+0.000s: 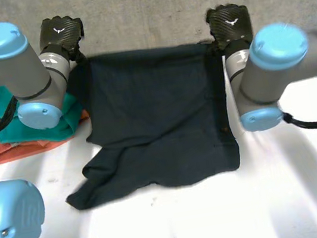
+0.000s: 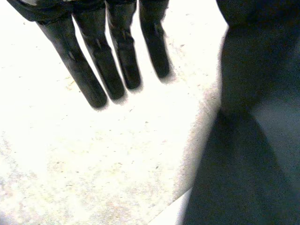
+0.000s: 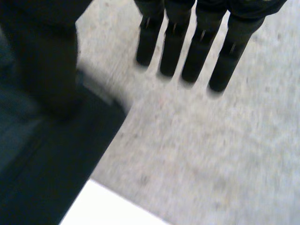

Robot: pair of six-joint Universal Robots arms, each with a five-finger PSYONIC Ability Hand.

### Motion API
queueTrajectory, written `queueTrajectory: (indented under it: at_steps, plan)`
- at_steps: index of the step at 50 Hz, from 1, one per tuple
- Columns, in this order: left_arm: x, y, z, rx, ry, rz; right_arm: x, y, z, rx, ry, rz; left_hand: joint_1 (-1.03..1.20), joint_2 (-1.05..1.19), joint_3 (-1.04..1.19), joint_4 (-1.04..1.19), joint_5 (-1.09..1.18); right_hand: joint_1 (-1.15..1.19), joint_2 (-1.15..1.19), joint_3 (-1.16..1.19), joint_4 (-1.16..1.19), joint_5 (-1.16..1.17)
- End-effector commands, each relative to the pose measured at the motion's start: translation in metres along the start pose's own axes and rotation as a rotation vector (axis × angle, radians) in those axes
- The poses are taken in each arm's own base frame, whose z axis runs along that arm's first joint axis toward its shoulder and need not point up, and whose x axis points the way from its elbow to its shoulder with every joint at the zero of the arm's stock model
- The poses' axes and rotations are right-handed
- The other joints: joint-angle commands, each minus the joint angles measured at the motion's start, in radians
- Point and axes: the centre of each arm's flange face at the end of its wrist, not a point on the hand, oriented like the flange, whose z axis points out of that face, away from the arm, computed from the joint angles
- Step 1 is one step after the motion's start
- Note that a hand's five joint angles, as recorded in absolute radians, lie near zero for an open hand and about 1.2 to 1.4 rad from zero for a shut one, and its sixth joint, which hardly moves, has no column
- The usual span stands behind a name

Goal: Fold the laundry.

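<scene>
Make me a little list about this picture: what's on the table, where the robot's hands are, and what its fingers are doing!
main thing: dark navy garment spread out, only its near part on the white table, near left part rumpled
left hand: at the garment's far left corner, fingers straight, open
right hand: at the garment's far right corner, fingers straight, open
beside it: teal cloth lying on an orange cloth, under the left arm

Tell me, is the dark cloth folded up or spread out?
Spread out. The dark cloth is held up by its far edge in both hands, with only the near part on the white table; its near corner by the left arm is rumpled.
</scene>
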Motion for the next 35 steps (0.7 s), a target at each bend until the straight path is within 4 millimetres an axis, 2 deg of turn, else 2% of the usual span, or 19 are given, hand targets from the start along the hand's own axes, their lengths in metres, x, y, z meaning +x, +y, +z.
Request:
queueTrajectory:
  at_steps: [1, 3, 6, 7, 10, 11, 14, 15, 18, 19, 22, 23, 29, 30, 35]
  plan:
    - [-0.012, -0.023, 0.006, 0.101, -0.071, 0.006, -0.023, 0.016, 0.013, 0.188, -0.011, -0.196, -0.460, -0.517, -0.521, -0.536, -0.559, -0.385, -0.408, -0.429, -0.441, -0.435]
    - [-0.020, -0.035, 0.005, 0.116, -0.097, 0.010, -0.016, 0.013, 0.015, 0.178, 0.005, -0.202, -0.460, -0.517, -0.521, -0.536, -0.559, -0.385, -0.408, -0.429, -0.441, -0.435]
    - [-0.033, -0.054, -0.002, 0.110, -0.150, 0.024, -0.003, -0.005, 0.015, 0.149, 0.013, -0.171, -0.460, -0.517, -0.521, -0.536, -0.559, -0.385, -0.408, -0.429, -0.441, -0.435]
    - [-0.039, -0.063, -0.008, 0.095, -0.169, 0.032, 0.004, -0.022, 0.013, 0.132, 0.011, -0.155, -0.460, -0.517, -0.521, -0.536, -0.559, -0.385, -0.408, -0.429, -0.441, -0.435]
    - [-0.045, -0.074, -0.020, 0.051, -0.177, 0.032, 0.013, -0.045, 0.006, 0.087, -0.011, -0.138, -0.460, -0.517, -0.521, -0.536, -0.559, -0.385, -0.408, -0.429, -0.441, -0.435]
    - [-0.046, -0.079, -0.032, 0.005, -0.162, 0.032, 0.018, -0.054, 0.000, 0.047, -0.034, -0.136, -0.460, -0.517, -0.521, -0.536, -0.559, -0.385, -0.408, -0.429, -0.441, -0.435]
    - [-0.043, -0.082, -0.051, -0.072, -0.117, 0.033, 0.025, -0.064, -0.013, -0.038, -0.082, -0.135, -0.460, -0.517, -0.521, -0.536, -0.559, -0.385, -0.408, -0.429, -0.441, -0.435]
    - [-0.040, -0.082, -0.065, -0.124, -0.076, 0.039, 0.026, -0.069, -0.025, -0.102, -0.128, -0.139, -0.460, -0.517, -0.521, -0.536, -0.559, -0.385, -0.408, -0.429, -0.441, -0.435]
    - [-0.033, -0.078, -0.090, -0.214, 0.002, 0.040, 0.027, -0.070, -0.045, -0.223, -0.208, -0.142, -0.460, -0.517, -0.521, -0.536, -0.559, -0.385, -0.408, -0.429, -0.441, -0.435]
    - [-0.029, -0.075, -0.108, -0.270, 0.053, 0.038, 0.027, -0.067, -0.058, -0.303, -0.254, -0.137, -0.460, -0.517, -0.521, -0.536, -0.559, -0.359, -0.382, -0.403, -0.415, -0.410]
    - [-0.022, -0.069, -0.134, -0.348, 0.127, 0.034, 0.029, -0.063, -0.078, -0.414, -0.314, -0.131, -0.460, -0.517, -0.521, -0.536, -0.559, -0.215, -0.238, -0.259, -0.271, -0.266]
    - [-0.019, -0.065, -0.151, -0.390, 0.169, 0.031, 0.032, -0.060, -0.091, -0.480, -0.344, -0.128, -0.376, -0.432, -0.436, -0.452, -0.474, -0.139, -0.162, -0.183, -0.195, -0.189]
    - [-0.006, -0.047, -0.211, -0.522, 0.315, -0.007, 0.037, -0.050, -0.136, -0.637, -0.473, -0.142, 0.068, 0.012, 0.007, -0.008, -0.031, 0.105, 0.082, 0.061, 0.049, 0.055]
    - [-0.001, -0.040, -0.227, -0.560, 0.361, -0.015, 0.037, -0.045, -0.148, -0.663, -0.521, -0.159, 0.165, 0.108, 0.104, 0.089, 0.066, 0.181, 0.158, 0.137, 0.125, 0.131]
    - [0.010, -0.014, -0.267, -0.674, 0.463, -0.011, 0.033, -0.027, -0.187, -0.733, -0.665, -0.192, 0.327, 0.271, 0.266, 0.251, 0.228, 0.352, 0.329, 0.308, 0.296, 0.301]
